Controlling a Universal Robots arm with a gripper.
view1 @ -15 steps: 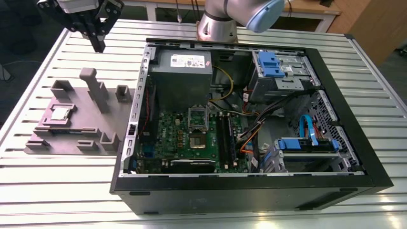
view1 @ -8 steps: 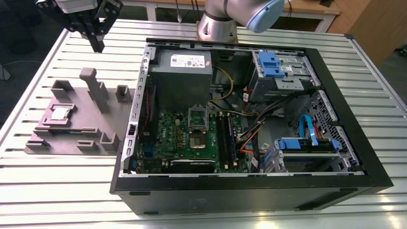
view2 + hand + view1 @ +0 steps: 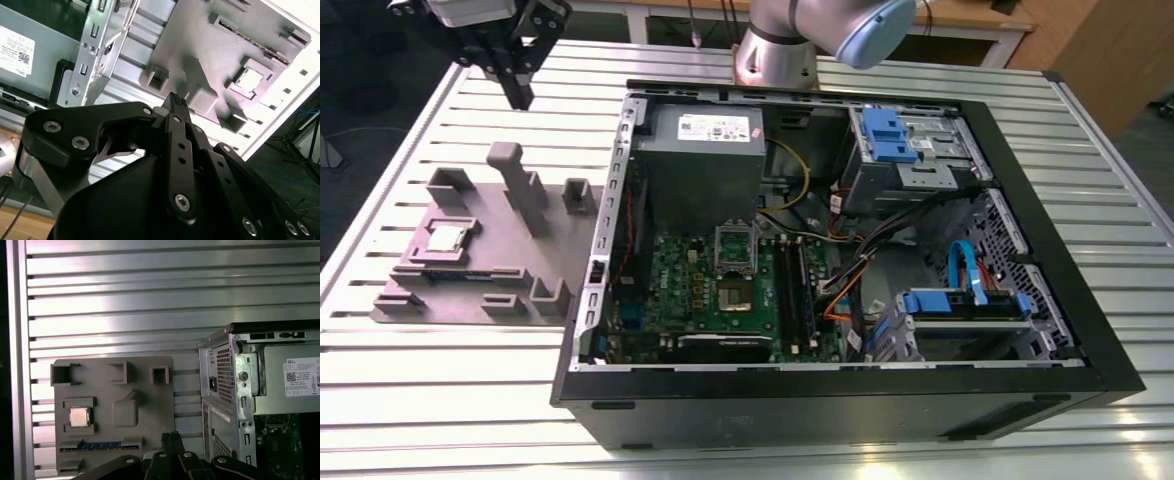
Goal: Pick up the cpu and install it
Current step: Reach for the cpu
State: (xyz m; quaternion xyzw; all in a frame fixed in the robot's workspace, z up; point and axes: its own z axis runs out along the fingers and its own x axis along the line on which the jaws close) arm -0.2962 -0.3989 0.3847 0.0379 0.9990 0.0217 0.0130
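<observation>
My gripper (image 3: 520, 97) hangs empty, fingers pressed together. The cpu (image 3: 448, 238) lies flat in a tray (image 3: 454, 300) pocket, at about seven o'clock from my tips in the exterior view, well apart. It's square, so no long axis.

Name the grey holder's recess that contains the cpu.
The square one at the exterior view's left of the grey holder; the cpu lies flat inside it.
</observation>
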